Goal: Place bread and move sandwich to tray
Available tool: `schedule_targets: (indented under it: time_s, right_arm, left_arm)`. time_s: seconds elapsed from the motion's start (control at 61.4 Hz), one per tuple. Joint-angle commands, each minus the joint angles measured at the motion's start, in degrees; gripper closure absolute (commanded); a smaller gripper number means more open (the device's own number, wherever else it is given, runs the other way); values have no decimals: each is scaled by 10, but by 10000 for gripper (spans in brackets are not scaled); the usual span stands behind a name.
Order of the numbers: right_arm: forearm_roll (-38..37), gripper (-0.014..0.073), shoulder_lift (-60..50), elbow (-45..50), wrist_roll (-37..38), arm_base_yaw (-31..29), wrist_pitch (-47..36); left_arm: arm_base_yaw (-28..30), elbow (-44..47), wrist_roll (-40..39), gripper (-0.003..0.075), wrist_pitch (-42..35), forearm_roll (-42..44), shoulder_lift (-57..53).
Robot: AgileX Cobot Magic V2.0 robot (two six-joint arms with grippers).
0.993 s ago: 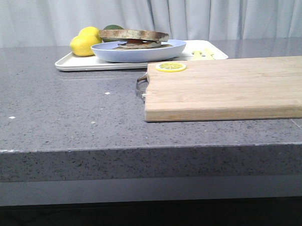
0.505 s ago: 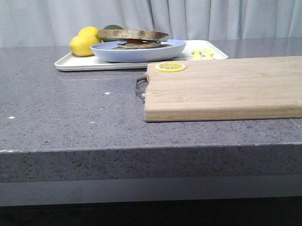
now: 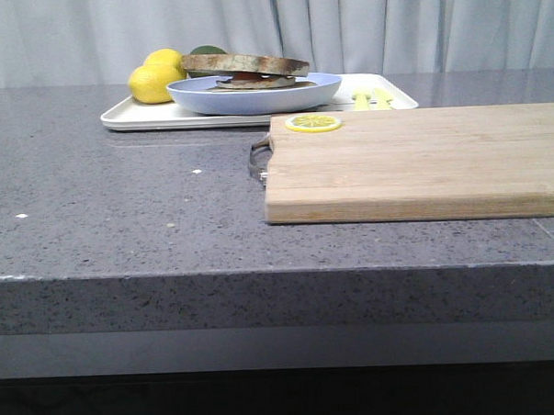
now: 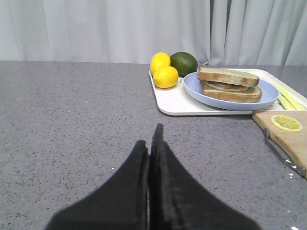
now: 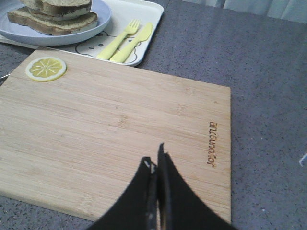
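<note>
Looks basically done: bread point(image 4: 228, 76) sits on top of the sandwich point(image 4: 230, 89), plate point(image 4: 268, 99) is on the tray point(image 4: 177, 103) right beside the lemons point(image 4: 163, 72), both arms' fingers point(image 4: 148, 182) point(image 5: 154, 191) pressed together, empty, nothing left afaict.

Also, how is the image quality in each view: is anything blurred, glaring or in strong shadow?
Front view: even, soft light, no hard shadows; the sandwich far back is small but sharp. Left wrist view: the left hand up close is a dark, soft-edged shape, its fingers together, while the tray is clear. Right wrist view: the cutting board grain is sharp and the right hand is nearly black.
</note>
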Motion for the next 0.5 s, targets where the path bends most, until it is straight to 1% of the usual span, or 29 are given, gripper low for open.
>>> schedule_targets:
  time_s: [0.0,0.098,0.244,0.309,0.489]
  right_arm:
    - [-7,703,2,-16,0,-2,-47]
    - [-7,703,2,-16,0,-2,-47]
    - [-7,703,2,-16,0,-2,-47]
    - [-7,703,2,-16,0,-2,-47]
    - [-7,703,2,-16,0,-2,-43]
  left_arm:
    - [29,17,21,738,-66,-33,-22]
    - [67,58,21,738,-75,-47,-58]
    - [126,138,21,738,-110,-68,-127]
    - [138,171,21,738,-130,-75,-145]
    - [140,236,21,738,-176,-75,-143]
